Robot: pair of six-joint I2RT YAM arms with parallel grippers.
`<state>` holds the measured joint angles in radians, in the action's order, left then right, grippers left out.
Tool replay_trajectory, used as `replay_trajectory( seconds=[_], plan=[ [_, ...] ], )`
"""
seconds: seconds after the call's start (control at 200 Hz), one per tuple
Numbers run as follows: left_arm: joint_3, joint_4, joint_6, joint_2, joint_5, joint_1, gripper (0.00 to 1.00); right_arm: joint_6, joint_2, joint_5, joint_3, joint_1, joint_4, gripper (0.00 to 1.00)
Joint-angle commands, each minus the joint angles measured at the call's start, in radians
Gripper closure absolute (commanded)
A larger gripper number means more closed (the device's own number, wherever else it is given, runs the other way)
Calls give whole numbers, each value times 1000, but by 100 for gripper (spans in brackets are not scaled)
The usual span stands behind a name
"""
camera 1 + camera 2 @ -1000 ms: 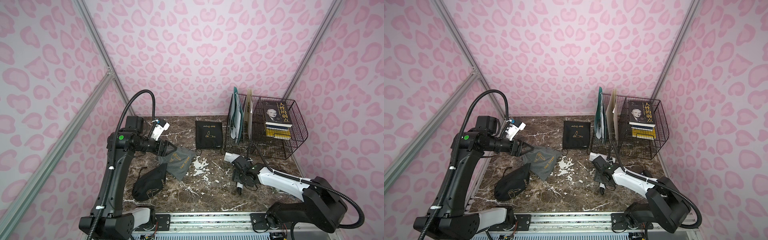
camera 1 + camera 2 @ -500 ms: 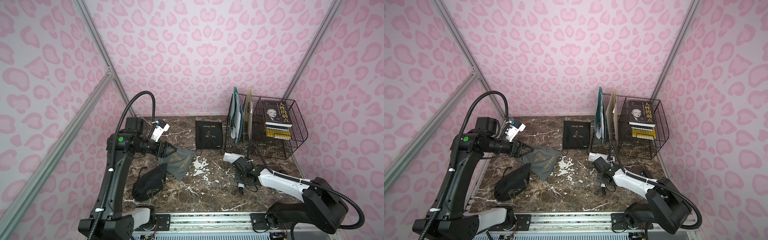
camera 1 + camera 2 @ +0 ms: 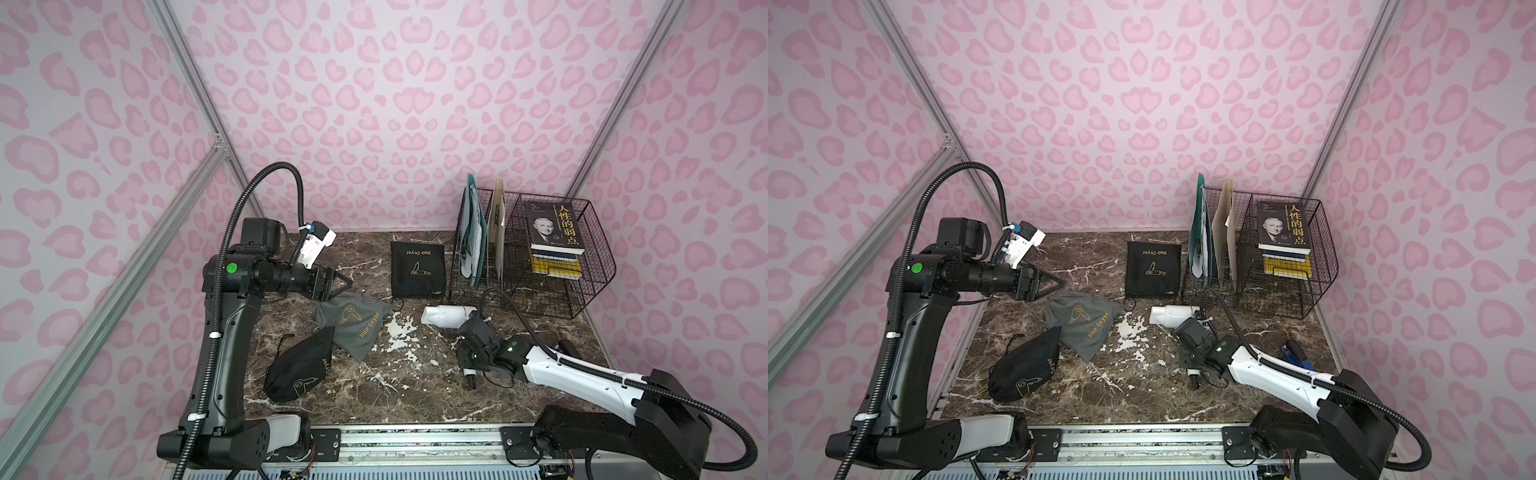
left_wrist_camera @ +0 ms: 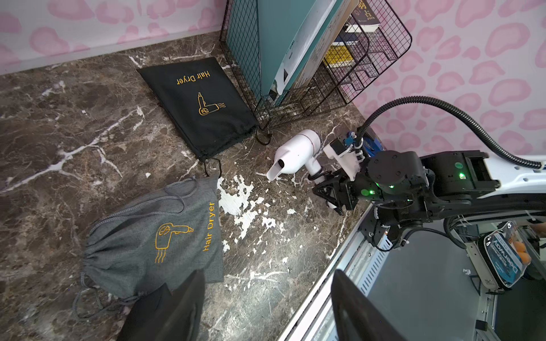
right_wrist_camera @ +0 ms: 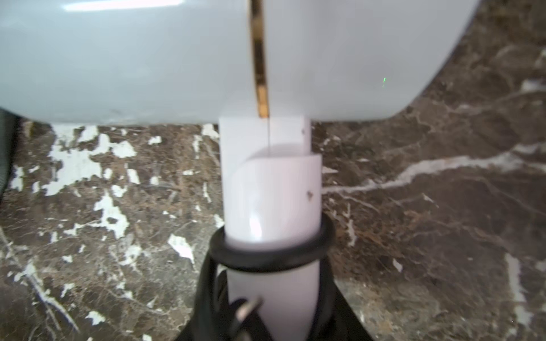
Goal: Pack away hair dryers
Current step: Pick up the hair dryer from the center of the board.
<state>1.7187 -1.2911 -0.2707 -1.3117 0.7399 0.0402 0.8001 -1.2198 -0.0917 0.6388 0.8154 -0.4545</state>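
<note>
The white hair dryer (image 3: 446, 316) lies near the middle of the marble tabletop (image 3: 415, 395), just in front of the wire rack (image 3: 598, 249). Its barrel lies crosswise and its handle (image 5: 271, 192) points back toward my right arm. I cannot tell whether it rests on the surface or is raised just off it.

My right tool (image 4: 325, 187) is closed around that handle, with one jaw pressed against each side. The black cord (image 5: 271, 259) loops around the handle just above the jaws. I judge the handle to be the sensible place to grip. It is the narrow part, and holding it leaves the barrel free to go into a bag first.

My left tool (image 3: 345, 286) hovers above the far edge of the grey pouch (image 3: 353, 328), with its jaws spread and nothing between them. It looks placed to catch the pouch's mouth and hold it open for the dryer.

Counting what I see: one hair dryer and three drawstring pouches printed "Hair Dryer". One pouch is grey and two are black. The black pouch at the back (image 3: 417, 270) lies flat beside the rack and looks empty. The black pouch near the front (image 3: 297, 370) bulges, as though something is already inside, but I cannot see its contents. No other dryer is in view.
</note>
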Motion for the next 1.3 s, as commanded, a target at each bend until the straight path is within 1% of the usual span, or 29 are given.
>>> replay_trajectory(
  seconds=[0.0,0.035,0.07,0.21,0.305,0.395,0.565,0.695,0.83,0.92,1.05,1.13,1.2,1.295],
  plan=[
    [61,-35,-22,-14,24,-1,29,-66,-6,-102,42,53,59,100],
    [82,-42,-24,-19,31,0,27,-81,-8,-129,60,74,68,100],
    [99,-49,-24,-25,37,0,23,-96,-13,-158,80,95,74,100],
    [157,-95,-55,-44,84,1,13,-174,-37,-262,166,171,110,100],
    [182,-119,-77,-57,93,3,5,-233,-77,-318,240,212,127,100],
    [209,-162,-114,-81,99,10,1,-297,-126,-399,320,271,132,100],
    [311,-312,-211,-144,152,25,1,-427,-225,-575,463,403,131,100],
    [304,-339,-239,-159,129,31,1,-481,-297,-698,558,475,114,100],
    [249,-369,-297,-148,125,31,1,-536,-335,-706,600,511,128,100],
    [219,-382,-334,-137,113,32,1,-568,-331,-734,598,535,148,100],
    [183,-396,-365,-137,87,31,1,-594,-302,-743,584,550,177,100],
    [187,-448,-413,-156,108,32,0,-605,-285,-754,577,561,189,100],
    [195,-495,-452,-175,136,32,2,-608,-277,-764,578,566,186,100],
    [201,-533,-476,-194,159,34,3,-628,-273,-780,574,580,201,100]
  ],
)
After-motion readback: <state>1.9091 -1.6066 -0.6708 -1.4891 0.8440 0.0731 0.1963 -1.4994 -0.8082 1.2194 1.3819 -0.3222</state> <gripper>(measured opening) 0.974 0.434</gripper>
